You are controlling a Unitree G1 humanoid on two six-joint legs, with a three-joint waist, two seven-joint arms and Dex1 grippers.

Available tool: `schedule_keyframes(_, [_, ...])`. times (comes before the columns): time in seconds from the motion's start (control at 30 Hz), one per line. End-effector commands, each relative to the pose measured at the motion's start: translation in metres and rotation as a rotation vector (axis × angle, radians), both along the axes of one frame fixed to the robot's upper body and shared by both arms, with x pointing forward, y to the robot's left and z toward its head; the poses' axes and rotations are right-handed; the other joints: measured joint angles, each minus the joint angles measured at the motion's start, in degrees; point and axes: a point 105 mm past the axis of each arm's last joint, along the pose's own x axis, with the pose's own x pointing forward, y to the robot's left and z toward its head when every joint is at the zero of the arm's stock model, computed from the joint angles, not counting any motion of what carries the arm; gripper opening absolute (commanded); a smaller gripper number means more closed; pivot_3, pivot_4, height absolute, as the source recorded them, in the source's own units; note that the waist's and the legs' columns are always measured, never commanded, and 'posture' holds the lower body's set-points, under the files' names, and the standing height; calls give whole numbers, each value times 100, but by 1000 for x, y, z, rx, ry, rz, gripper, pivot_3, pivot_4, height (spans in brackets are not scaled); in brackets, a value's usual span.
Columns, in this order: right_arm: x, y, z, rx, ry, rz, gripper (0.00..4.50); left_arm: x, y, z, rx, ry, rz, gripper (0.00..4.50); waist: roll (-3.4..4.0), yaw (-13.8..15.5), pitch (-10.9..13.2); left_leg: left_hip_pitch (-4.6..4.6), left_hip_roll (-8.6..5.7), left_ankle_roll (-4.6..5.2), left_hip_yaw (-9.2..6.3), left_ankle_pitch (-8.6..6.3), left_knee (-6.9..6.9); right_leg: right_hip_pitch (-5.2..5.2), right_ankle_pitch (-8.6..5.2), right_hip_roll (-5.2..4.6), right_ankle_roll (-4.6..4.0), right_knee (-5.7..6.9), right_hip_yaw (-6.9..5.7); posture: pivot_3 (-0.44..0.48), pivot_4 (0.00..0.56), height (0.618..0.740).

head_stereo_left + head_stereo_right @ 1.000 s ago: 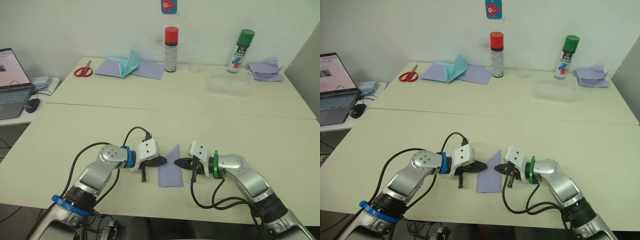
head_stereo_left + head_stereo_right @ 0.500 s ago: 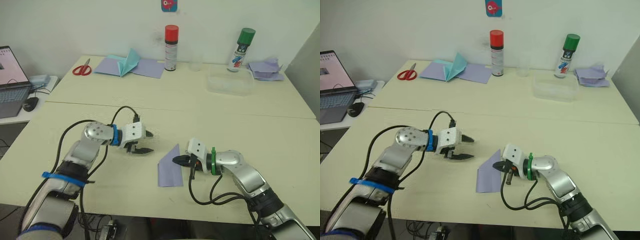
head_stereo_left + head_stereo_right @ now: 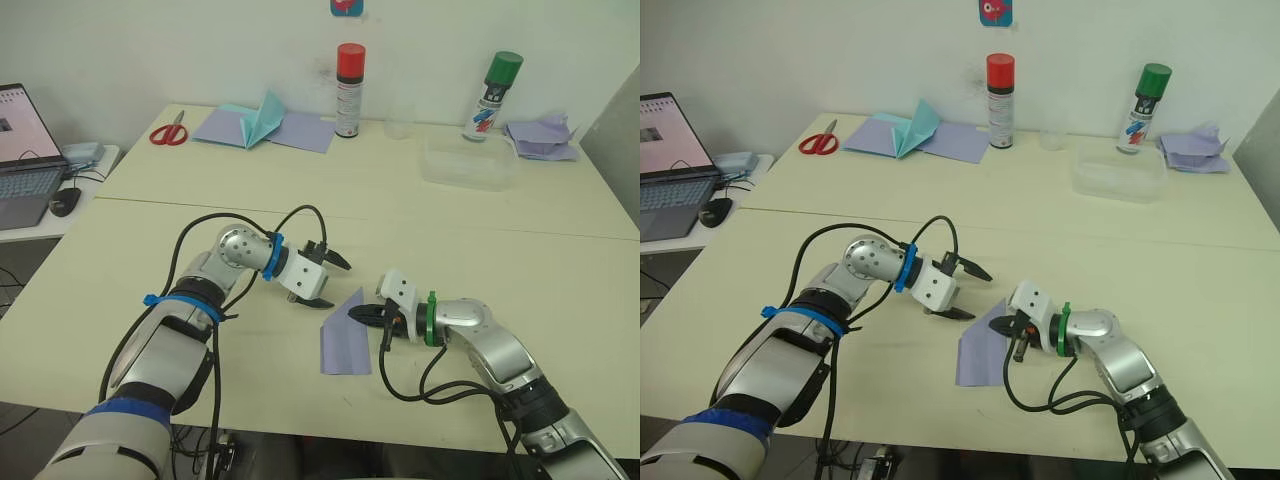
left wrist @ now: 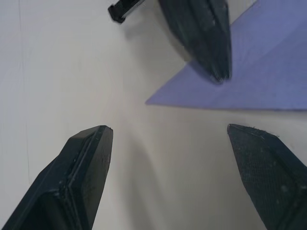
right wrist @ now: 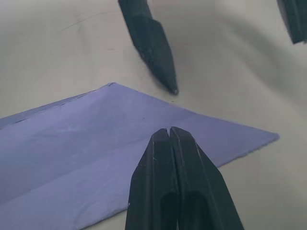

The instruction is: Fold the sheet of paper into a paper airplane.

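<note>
The sheet of paper (image 3: 345,340), pale lavender and folded into a long shape with a pointed far end, lies flat near the table's front edge. My right gripper (image 3: 354,313) is shut, its tips resting on the paper close to that point (image 5: 96,139). My left gripper (image 3: 338,284) is open just beyond the paper's tip and holds nothing. In the left wrist view its fingers (image 4: 86,158) straddle bare table, with the paper's corner (image 4: 259,81) and the right gripper's shut fingers (image 4: 206,38) ahead.
At the back of the table lie red scissors (image 3: 168,132), a teal pointed paper (image 3: 264,118) on lavender sheets, a red-capped spray can (image 3: 349,90), a green-capped can (image 3: 493,95), a clear container (image 3: 468,165) and a crumpled lavender pile (image 3: 545,138). A laptop (image 3: 25,150) stands on the left.
My left gripper opened, drew back from the paper's left edge, then swung over to its far tip. The right gripper stayed shut on the paper. The camera shifted slightly.
</note>
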Motion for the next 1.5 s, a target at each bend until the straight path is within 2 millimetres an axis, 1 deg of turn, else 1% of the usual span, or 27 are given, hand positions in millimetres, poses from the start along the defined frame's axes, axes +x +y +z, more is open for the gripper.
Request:
schedule_keyframes(0.03, [6,-15,-4,-16,23,-79,0,-5,-5,3,14,-10,-75,4214,0,0,0,0,0,0,-1,0,0,0,0,0,0,0,0,0,150,740])
schedule_keyframes(0.13, [5,-19,-1,-10,25,-78,0,-8,-7,1,28,-10,-104,4214,0,0,0,0,0,0,-2,0,0,0,0,2,0,1,-2,0,150,740])
schedule_keyframes(0.33, [1,-19,4,1,29,-62,0,-14,-8,1,22,-2,-156,4214,0,0,0,-2,0,0,-3,0,0,0,1,3,-1,1,-3,0,150,740])
schedule_keyframes(0.43, [-1,-17,2,3,34,-60,0,-17,-9,0,18,0,-176,3631,0,0,0,-2,2,0,-2,0,0,0,1,6,-2,1,-4,0,150,740])
schedule_keyframes(0.47, [-1,-17,2,5,36,-59,0,-19,-8,-1,21,3,-188,3368,0,-1,0,-2,2,0,-2,0,0,-1,1,7,-2,1,-4,0,150,740])
schedule_keyframes(0.53, [-2,-17,3,7,37,-58,0,-22,-8,-4,30,10,-207,2755,0,-1,0,-3,2,0,-3,0,0,-1,1,7,-2,1,-4,0,150,740])
schedule_keyframes(0.57, [-3,-17,3,8,38,-57,0,-23,-7,-5,35,13,-214,2372,0,-1,0,-3,3,0,-2,0,0,-1,1,8,-2,1,-4,0,150,740])
schedule_keyframes(0.73, [-4,-19,5,11,35,-53,0,-25,-5,-8,45,23,-222,904,0,-1,0,-3,3,0,-3,0,2,-1,1,9,-2,3,-5,0,150,740])
schedule_keyframes(0.83, [-3,-19,12,33,21,-58,0,-26,-4,-9,38,29,-219,24,0,-1,0,-3,2,0,-3,0,4,-1,1,9,-3,3,-4,0,150,740])
schedule_keyframes(0.9, [-2,-19,21,69,4,-62,0,-26,-2,-9,37,33,-207,24,0,0,0,-4,2,0,-3,0,4,-1,1,9,-3,3,-4,0,150,740])
schedule_keyframes(1.03, [-6,-16,50,188,-38,-27,0,-24,0,-11,6,52,-120,24,0,-4,1,-4,4,0,-5,0,4,-2,2,9,-3,6,-3,0,150,740])
schedule_keyframes(1.1, [-11,-17,59,188,-66,6,0,-24,8,-11,29,63,-64,24,1,-14,1,-4,7,0,-6,0,4,-1,2,10,-4,7,-2,0,150,740])
schedule_keyframes(1.2, [-16,-23,62,152,-87,33,0,-25,24,-7,59,124,97,24,2,-24,1,-4,13,-1,-9,0,4,-1,2,10,-4,9,0,0,150,740])
schedule_keyframes(1.3, [-18,-28,62,120,-106,51,0,-40,36,0,74,208,204,24,5,-36,2,0,21,-1,-13,1,5,-1,2,9,-4,17,1,0,150,740])
schedule_keyframes(1.4, [-18,-31,61,110,-116,48,0,-45,50,10,116,247,396,24,7,-28,5,1,26,-2,-19,1,5,-3,1,10,-4,25,-1,0,150,740])
schedule_keyframes(1.5, [-17,-30,58,114,-118,41,0,-49,54,17,127,238,539,24,12,-11,7,2,20,-3,-22,2,8,-3,-3,11,0,34,2,0,150,740])
